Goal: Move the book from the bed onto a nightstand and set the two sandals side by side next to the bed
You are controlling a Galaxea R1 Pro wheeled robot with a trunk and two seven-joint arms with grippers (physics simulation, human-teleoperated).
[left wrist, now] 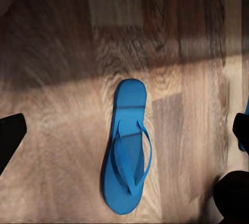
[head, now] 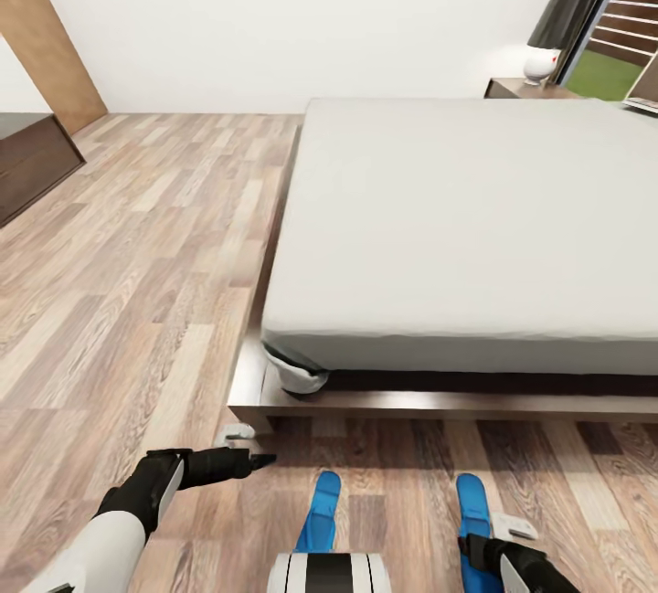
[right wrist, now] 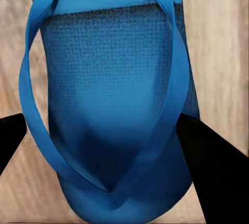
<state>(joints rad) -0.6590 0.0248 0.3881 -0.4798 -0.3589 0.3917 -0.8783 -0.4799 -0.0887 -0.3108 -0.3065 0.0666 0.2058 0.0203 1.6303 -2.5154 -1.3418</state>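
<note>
Right wrist: sandal straps (right wrist: 104,105) (close); head: bed (head: 466,218).

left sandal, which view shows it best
The left wrist view: the whole left sandal lies flat on the wood floor, straps plain. The head view shows its heel part; the robot's body hides the rest.
</note>
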